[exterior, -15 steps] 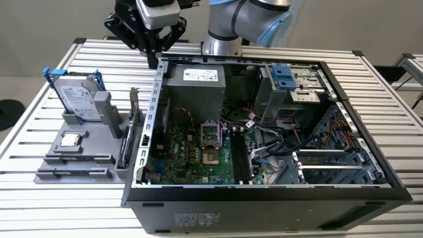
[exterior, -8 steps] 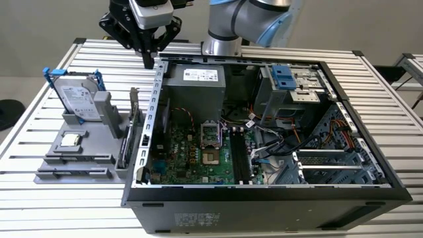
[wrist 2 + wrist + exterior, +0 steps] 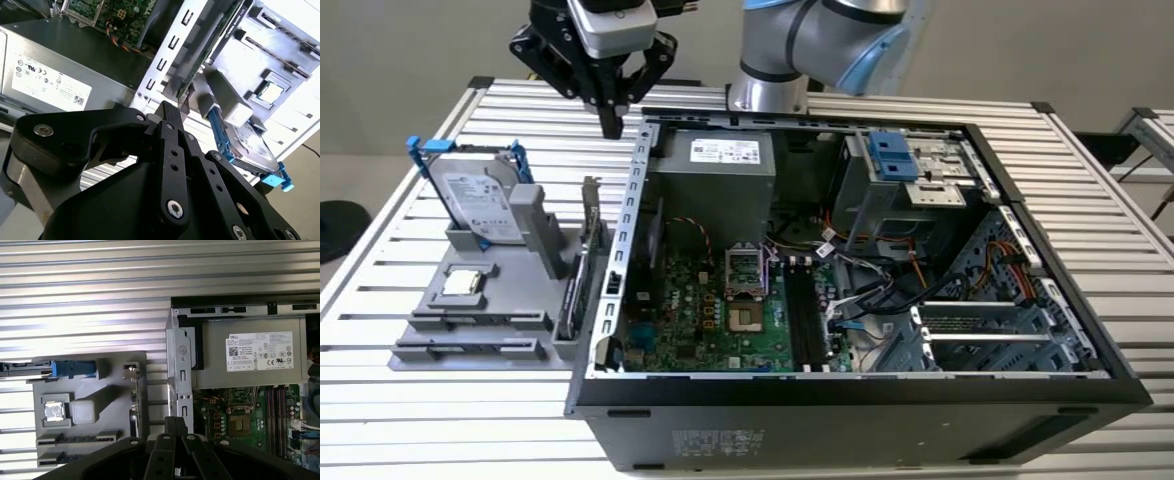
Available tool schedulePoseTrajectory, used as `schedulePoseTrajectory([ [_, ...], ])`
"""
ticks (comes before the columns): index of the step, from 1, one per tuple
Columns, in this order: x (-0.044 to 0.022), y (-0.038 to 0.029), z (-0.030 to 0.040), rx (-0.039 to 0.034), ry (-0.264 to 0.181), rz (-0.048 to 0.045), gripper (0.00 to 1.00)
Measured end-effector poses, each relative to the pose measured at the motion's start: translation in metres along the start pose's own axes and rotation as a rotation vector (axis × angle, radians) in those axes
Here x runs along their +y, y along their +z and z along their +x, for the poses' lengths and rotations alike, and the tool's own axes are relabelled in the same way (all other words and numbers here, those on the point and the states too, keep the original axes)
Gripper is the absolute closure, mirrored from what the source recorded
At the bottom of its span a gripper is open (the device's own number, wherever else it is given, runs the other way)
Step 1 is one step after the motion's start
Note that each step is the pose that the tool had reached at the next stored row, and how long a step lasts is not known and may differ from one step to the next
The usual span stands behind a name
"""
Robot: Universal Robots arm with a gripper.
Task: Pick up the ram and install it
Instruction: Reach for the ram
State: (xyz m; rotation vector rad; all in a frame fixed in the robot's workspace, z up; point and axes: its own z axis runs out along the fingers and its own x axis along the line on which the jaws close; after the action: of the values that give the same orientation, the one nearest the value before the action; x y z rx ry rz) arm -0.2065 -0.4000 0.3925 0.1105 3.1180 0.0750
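Dark, thin ram [image 3: 77,438] sits slotted in grey holder [image 3: 112,410]; gripper [image 3: 611,128] hangs well apart, fingers together, holding nothing.

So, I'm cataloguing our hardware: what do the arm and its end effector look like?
The silver-grey tubular arm has light blue joint caps. The matte black end effector is built of jointed bars studded with silver screws, joined to a silver-grey wrist block.

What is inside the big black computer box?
A green circuit board, a grey metal power box and tangled wires. The power box and wires cover whatever lies beneath them.
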Motion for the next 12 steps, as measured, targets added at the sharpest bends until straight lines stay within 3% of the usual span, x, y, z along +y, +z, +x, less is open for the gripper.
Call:
schedulePoseTrajectory([
  [12,-0.0005,-0.0001,0.0076,0.0,0.0,0.0,1.0],
])
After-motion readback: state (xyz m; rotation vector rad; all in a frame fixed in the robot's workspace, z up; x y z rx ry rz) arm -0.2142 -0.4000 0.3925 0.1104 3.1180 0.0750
